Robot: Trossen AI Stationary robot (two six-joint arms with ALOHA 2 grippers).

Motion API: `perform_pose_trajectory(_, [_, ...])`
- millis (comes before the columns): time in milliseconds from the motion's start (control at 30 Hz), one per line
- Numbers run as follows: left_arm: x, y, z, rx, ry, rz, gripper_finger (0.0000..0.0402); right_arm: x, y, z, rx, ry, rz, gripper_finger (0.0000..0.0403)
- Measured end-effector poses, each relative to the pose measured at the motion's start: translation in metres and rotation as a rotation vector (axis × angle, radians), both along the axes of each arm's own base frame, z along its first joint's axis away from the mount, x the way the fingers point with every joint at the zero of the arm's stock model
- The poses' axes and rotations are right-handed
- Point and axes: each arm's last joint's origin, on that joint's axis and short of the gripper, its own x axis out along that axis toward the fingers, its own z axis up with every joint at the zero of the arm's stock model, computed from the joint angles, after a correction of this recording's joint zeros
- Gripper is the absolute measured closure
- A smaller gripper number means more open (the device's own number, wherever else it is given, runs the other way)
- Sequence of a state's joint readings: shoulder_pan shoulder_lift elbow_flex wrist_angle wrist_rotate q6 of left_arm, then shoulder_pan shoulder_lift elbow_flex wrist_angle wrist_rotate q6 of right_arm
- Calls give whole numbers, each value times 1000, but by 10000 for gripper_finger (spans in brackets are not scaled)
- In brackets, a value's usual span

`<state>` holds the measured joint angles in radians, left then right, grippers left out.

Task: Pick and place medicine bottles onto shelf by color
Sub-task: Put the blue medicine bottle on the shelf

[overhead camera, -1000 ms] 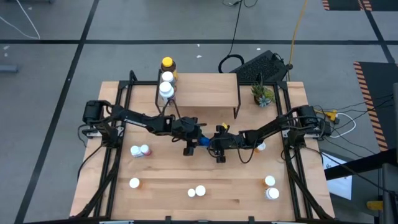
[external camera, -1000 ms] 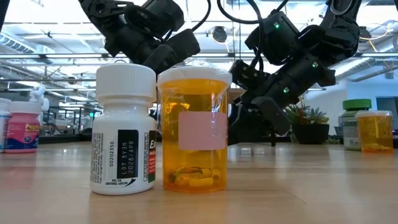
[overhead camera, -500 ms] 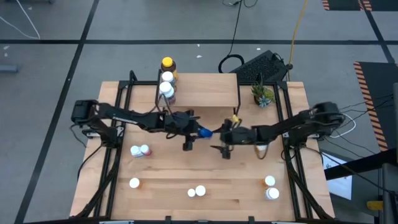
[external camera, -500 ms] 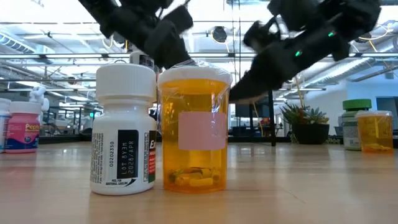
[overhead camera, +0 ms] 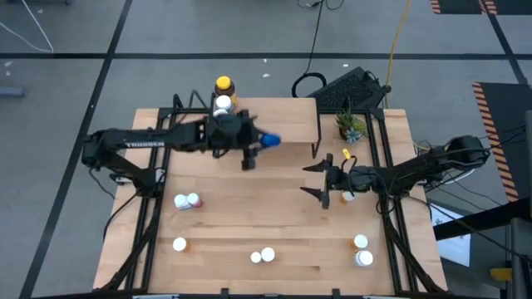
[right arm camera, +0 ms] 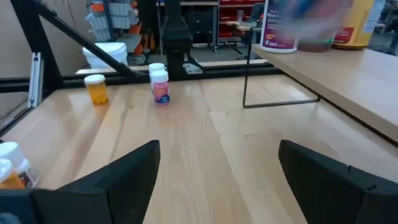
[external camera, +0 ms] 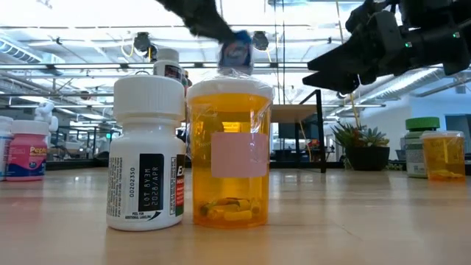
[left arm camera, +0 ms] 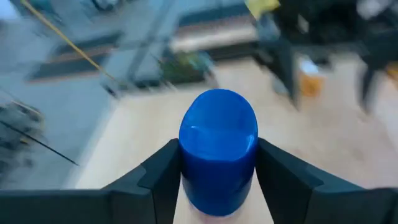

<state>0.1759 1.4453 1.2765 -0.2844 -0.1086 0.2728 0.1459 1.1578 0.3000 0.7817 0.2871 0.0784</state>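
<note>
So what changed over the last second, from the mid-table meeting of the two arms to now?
The left gripper, shut on the blue bottle, carried it from mid-table up over the shelf. The right gripper, now open and empty, pulled back toward its own side. The bottles already on the shelf's left end and the loose ones on the table stayed put.

Non-task items, high view. Light-wood tabletop (overhead camera: 274,216) on a dark metal frame (overhead camera: 140,218). Small potted green plant (overhead camera: 350,126) on the table at about 2 o'clock from its centre. Black keyboard (overhead camera: 351,88) beyond the far edge, 1 o'clock. Yellow cable (overhead camera: 399,33) on the grey floor (overhead camera: 66,33), 1 o'clock.
</note>
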Motion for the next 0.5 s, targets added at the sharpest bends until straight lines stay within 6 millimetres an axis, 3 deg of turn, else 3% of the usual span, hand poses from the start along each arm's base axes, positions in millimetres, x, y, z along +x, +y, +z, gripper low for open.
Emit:
perform_pose_trajectory(267, [-17,51,66,115,-138,103,218,1,0,1,-1,-8,1,78])
perform_pose_trajectory(500, [-18,95,67,111,-143,128,216,1,0,2,-3,-14,-1,78])
